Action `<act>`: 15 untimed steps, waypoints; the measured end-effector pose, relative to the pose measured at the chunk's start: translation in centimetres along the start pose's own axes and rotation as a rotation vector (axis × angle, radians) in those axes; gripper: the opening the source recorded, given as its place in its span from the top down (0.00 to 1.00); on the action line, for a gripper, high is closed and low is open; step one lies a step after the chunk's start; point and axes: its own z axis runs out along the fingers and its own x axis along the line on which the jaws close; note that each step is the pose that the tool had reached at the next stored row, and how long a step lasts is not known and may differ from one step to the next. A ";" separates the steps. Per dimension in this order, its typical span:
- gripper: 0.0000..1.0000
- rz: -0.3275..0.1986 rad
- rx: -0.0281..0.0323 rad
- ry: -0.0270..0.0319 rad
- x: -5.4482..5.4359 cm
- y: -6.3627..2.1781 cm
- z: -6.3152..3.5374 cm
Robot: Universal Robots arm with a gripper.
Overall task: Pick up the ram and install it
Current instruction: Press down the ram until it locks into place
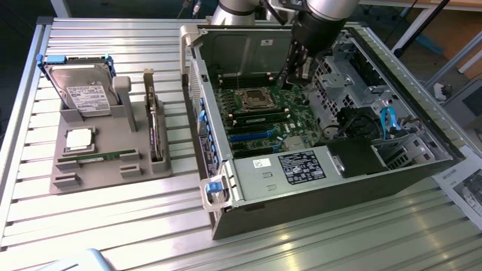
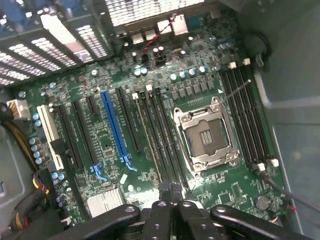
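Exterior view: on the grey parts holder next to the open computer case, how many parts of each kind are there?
On the grey holder:
hard drive: 1
silver processor chip: 1
green ram stick: 1
expansion card: 1
Total: 4

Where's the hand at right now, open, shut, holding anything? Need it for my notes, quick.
Hand: shut, empty, inside the open computer case over the green motherboard.
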 end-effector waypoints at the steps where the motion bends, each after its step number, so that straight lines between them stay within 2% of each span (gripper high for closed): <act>1: 0.90 0.032 0.0018 -0.0010 0.0 0.00 0.00; 9: 0.90 0.266 0.0148 -0.0084 0.0 0.00 0.01; 15: 0.90 0.402 0.0223 -0.0127 0.0 0.00 0.01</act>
